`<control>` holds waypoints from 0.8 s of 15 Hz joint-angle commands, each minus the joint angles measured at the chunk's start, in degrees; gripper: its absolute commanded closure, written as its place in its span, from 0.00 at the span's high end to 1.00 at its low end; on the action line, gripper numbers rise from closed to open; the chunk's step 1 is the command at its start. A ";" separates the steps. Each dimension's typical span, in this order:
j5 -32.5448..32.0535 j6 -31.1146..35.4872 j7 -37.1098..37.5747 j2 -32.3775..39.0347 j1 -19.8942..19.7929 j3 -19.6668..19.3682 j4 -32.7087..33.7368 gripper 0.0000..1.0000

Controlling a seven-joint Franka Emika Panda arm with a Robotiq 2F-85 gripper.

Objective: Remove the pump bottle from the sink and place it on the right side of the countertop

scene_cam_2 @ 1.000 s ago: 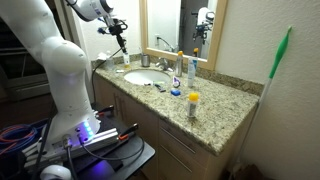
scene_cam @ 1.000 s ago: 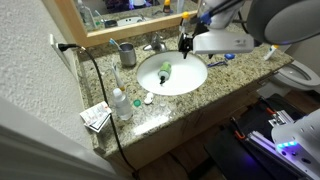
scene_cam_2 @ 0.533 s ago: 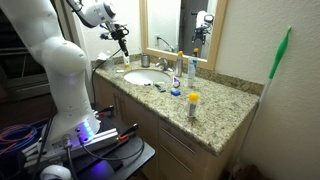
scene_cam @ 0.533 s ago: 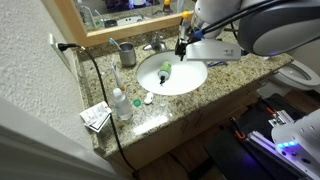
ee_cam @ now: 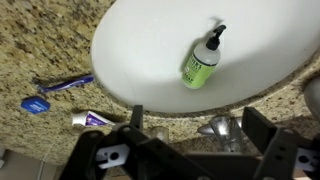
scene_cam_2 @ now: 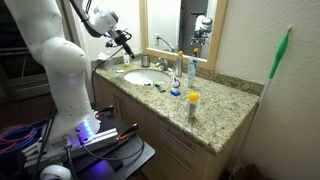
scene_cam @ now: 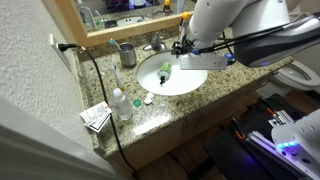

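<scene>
The pump bottle [ee_cam: 202, 60] lies on its side in the sink [ee_cam: 140, 45], pump head pointing away from the faucet [ee_cam: 225, 127]. It is the basin's only content (no water visible). The gripper [ee_cam: 197, 128] hangs above the faucet side, jaws spread wide and empty, evidently positioned for descent. A toothbrush [ee_cam: 65, 82] lies on the countertop [ee_cam: 40, 40].

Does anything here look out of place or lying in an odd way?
Yes. The green pump bottle lies on its side inside the white sink, not upright on the countertop.
</scene>
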 commanded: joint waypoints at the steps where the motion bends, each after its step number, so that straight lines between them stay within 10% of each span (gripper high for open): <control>1: -5.81 1.82 5.78 7.64 2.89 -5.05 1.99 1.00; 12: 2.44 2.78 2.35 4.58 8.90 -9.33 0.23 1.00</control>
